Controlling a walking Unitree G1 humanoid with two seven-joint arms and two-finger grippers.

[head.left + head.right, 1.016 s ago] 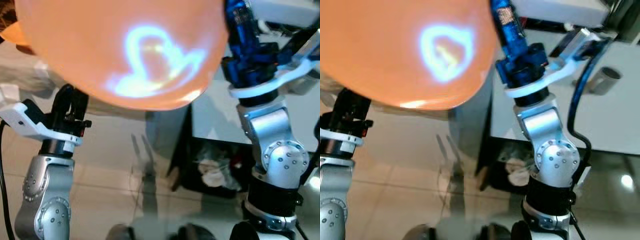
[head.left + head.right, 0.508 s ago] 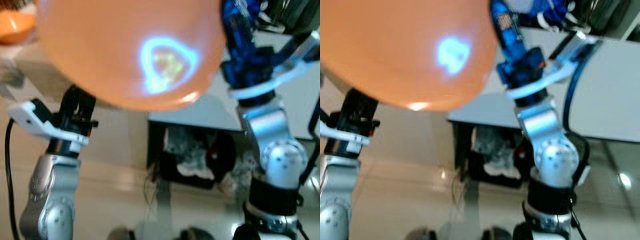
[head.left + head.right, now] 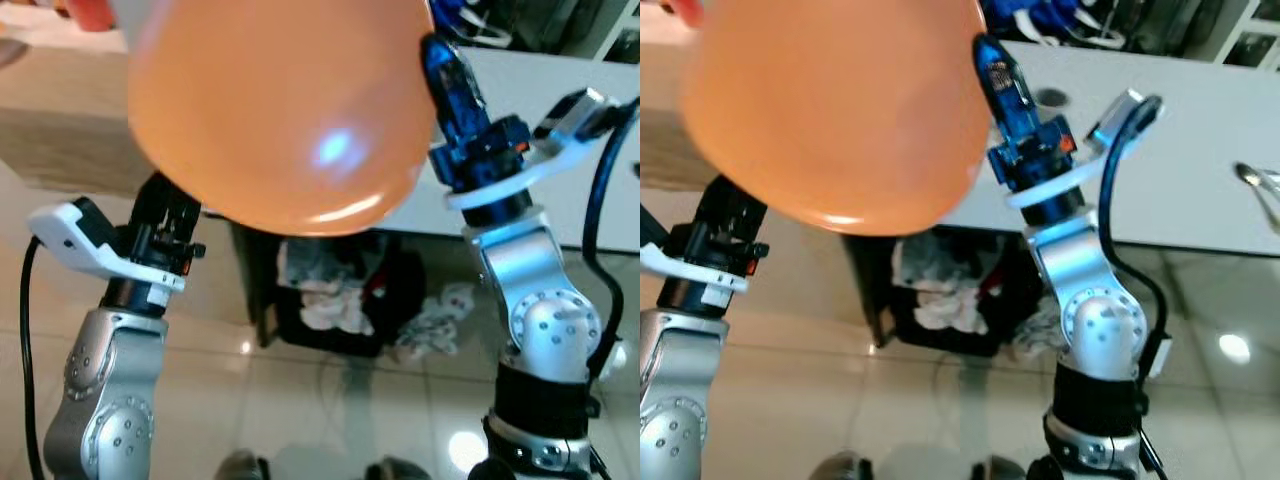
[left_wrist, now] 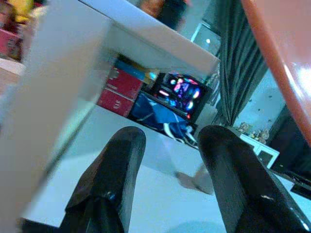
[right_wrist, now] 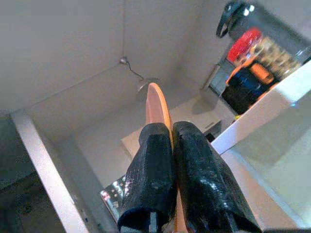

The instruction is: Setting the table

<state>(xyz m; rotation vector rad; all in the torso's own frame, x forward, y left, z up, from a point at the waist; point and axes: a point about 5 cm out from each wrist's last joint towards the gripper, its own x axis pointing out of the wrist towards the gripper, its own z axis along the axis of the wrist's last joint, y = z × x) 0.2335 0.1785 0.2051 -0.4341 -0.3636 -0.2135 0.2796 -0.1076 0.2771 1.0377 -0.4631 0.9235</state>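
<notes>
A large orange plate (image 3: 280,110) is held up close in front of the head camera, its glossy upper side facing me. My right gripper (image 5: 172,131) is shut on the plate's thin rim (image 5: 156,104), with its blue wrist (image 3: 470,140) at the plate's right edge. My left gripper (image 4: 172,141) is open with nothing between its fingers, and the plate's edge (image 4: 286,58) is beside it, apart from the fingers. The left wrist (image 3: 150,240) reaches up under the plate's lower left side, where the plate hides its fingers.
A white table (image 3: 1180,150) stretches behind the right arm, with a spoon (image 3: 1250,178) on it at the right. Under it stands a black bin (image 3: 330,300) with crumpled white cloths. A wooden counter (image 3: 60,130) is at the left. The floor is glossy tile.
The camera has swung, so the white table and the bin under it now sit further left in view. The plate stays in the right gripper's hold.
</notes>
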